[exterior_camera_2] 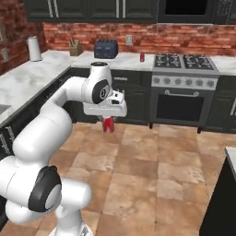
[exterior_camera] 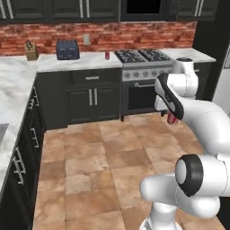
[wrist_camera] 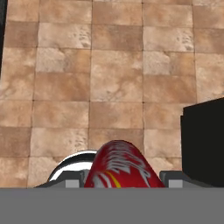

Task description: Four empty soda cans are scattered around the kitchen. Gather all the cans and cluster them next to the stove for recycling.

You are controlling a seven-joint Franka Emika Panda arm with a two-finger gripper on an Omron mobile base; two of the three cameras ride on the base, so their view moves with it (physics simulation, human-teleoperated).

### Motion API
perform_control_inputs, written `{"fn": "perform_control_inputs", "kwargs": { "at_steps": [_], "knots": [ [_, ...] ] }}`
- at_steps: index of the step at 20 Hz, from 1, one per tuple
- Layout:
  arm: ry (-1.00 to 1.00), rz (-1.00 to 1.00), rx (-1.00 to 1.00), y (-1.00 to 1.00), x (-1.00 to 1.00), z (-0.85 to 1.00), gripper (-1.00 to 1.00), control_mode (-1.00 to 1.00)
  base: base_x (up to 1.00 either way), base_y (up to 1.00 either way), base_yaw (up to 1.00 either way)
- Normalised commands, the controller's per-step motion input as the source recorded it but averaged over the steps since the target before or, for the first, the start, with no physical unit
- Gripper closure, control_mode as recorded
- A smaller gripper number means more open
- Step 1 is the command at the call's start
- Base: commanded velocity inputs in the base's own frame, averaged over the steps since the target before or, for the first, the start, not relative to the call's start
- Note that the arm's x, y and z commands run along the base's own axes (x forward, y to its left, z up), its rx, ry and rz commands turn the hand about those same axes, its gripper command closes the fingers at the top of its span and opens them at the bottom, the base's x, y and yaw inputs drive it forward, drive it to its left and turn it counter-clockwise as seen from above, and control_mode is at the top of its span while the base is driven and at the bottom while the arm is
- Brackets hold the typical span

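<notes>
My gripper (exterior_camera_2: 108, 120) hangs over the tiled floor in the middle of the kitchen, shut on a red soda can (exterior_camera_2: 109, 125) with white marking. In the left base view the same held can (exterior_camera: 171, 118) peeks out below the gripper (exterior_camera: 170, 114), in front of the oven door. The hand view shows that can (wrist_camera: 120, 168) lying between the fingers of the gripper (wrist_camera: 122, 180). A second red can (exterior_camera: 107, 55) (exterior_camera_2: 142, 56) stands upright on the marble counter just left of the stove (exterior_camera: 143, 73) (exterior_camera_2: 184, 82).
A dark blue-grey toaster (exterior_camera: 67, 49) (exterior_camera_2: 106, 47) and a knife block (exterior_camera: 31, 50) (exterior_camera_2: 74, 47) sit on the back counter. A paper towel roll (exterior_camera_2: 34, 48) stands on the left counter. A dark cabinet corner (wrist_camera: 203, 140) (exterior_camera_2: 226, 193) juts in at the right.
</notes>
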Motion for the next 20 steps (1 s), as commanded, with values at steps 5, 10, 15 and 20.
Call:
{"fn": "perform_control_inputs", "kwargs": {
  "at_steps": [5,10,15,20],
  "knots": [
    [0.0,0.0,0.0,0.0,0.0,0.0,1.0,1.0,1.0,0.0,0.0],
    [0.0,0.0,0.0,0.0,0.0,0.0,1.0,1.0,1.0,0.0,0.0],
    [0.0,0.0,0.0,0.0,0.0,0.0,1.0,1.0,1.0,-0.02,0.0],
    [0.0,0.0,0.0,0.0,0.0,0.0,1.0,1.0,1.0,-0.08,0.0]
  ]
}}
